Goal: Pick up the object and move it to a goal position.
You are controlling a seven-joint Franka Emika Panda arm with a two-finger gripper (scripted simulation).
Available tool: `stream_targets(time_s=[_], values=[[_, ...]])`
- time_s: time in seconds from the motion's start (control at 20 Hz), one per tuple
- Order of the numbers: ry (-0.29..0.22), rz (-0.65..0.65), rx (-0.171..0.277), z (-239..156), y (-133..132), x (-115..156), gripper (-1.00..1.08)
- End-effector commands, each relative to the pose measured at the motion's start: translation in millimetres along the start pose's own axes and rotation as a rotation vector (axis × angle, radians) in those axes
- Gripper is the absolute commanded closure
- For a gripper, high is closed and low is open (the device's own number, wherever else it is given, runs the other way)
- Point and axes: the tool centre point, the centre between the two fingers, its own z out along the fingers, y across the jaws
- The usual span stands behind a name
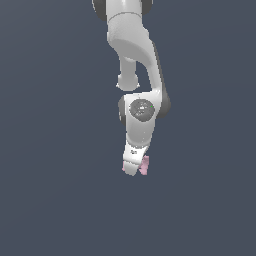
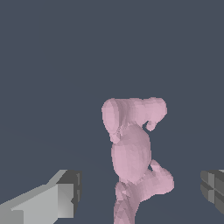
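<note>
The white gripper point(image 1: 133, 169) hung over the pale pink object point(image 2: 133, 157), fingers point(image 2: 61, 197) spread wide on either side without touching it, the lumpy item directly beneath.

All I saw behind the work was a flat, dull slate-blue backdrop point(image 1: 45, 125), evenly lit, with no seams.

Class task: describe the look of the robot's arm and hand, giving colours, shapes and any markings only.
The arm is glossy white with rounded segments, dark grey at the joints, and a round grey cap on the wrist. The hand is white and tapered; in the wrist view its fingers are blocky pale grey with dark grey pads.
</note>
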Motion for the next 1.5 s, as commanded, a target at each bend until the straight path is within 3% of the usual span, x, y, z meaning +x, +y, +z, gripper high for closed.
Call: stream_targets(time_s=[0.0, 0.7, 1.4, 1.45], values=[[0.001, -0.045, -0.001, 3, 1, 1, -0.92], [0.003, -0.113, -0.001, 12, 3, 2, -0.92], [0.003, -0.117, -0.001, 59, 3, 2, -0.92], [0.003, -0.117, -0.001, 59, 3, 2, 1.08]])
